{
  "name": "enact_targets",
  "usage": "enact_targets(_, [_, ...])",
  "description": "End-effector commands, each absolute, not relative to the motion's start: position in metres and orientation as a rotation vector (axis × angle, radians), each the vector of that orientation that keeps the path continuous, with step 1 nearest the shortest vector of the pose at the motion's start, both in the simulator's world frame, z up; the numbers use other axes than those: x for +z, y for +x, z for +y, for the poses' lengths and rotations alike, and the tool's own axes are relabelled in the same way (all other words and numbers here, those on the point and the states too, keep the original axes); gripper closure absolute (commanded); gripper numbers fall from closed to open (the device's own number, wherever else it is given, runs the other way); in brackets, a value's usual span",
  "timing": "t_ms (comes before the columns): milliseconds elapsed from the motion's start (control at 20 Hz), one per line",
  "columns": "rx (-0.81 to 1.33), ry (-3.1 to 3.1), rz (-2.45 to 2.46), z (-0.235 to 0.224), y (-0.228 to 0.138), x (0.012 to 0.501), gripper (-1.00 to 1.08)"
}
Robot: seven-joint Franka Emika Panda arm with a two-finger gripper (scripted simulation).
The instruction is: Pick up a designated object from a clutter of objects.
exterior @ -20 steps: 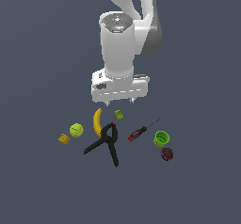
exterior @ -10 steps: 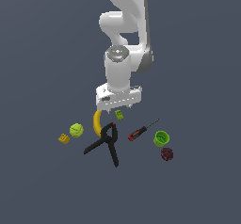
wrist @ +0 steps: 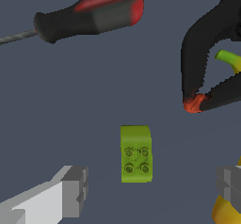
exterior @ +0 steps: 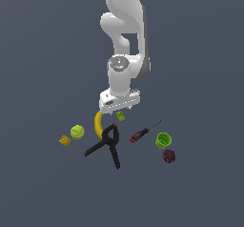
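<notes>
The tiny lime-green studded brick (exterior: 121,117) lies on the floor between the banana and the screwdriver. In the wrist view the brick (wrist: 135,153) lies studs up, between my two fingers and apart from both. My gripper (exterior: 118,110) is open and hangs just above the brick, with its grey fingertips (wrist: 74,190) on either side in the wrist view. It holds nothing. The clutter around it is the yellow banana (exterior: 98,124), the black spring clamp (exterior: 107,144) and the red-handled screwdriver (exterior: 140,133).
A green cup (exterior: 163,139) and a dark red ball (exterior: 168,156) lie at the exterior view's right. A lime-green ball (exterior: 77,132) and a yellow block (exterior: 65,140) lie at its left. The clamp's red-tipped jaws (wrist: 195,103) and the banana (wrist: 227,209) are close to one finger.
The arm has come down towards the clutter. The open gripper is now much lower, right over the green brick. The objects have not moved.
</notes>
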State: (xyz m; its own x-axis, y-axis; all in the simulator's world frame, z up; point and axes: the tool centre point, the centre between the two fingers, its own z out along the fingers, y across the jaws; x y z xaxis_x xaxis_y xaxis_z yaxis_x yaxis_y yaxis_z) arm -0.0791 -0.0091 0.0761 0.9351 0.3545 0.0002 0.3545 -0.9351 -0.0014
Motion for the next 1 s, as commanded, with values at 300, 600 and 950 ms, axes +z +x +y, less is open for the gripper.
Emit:
enact_targets(300, [0.0,-3.082,-0.607,-0.01,-0.091,0.063,-0.92])
enact_targets(600, [0.001,-3.083,-0.603,-0.01,-0.09,0.057,-0.92])
enact_targets(950, [0.0,-3.083,-0.605,-0.01,-0.091,0.031,-0.92])
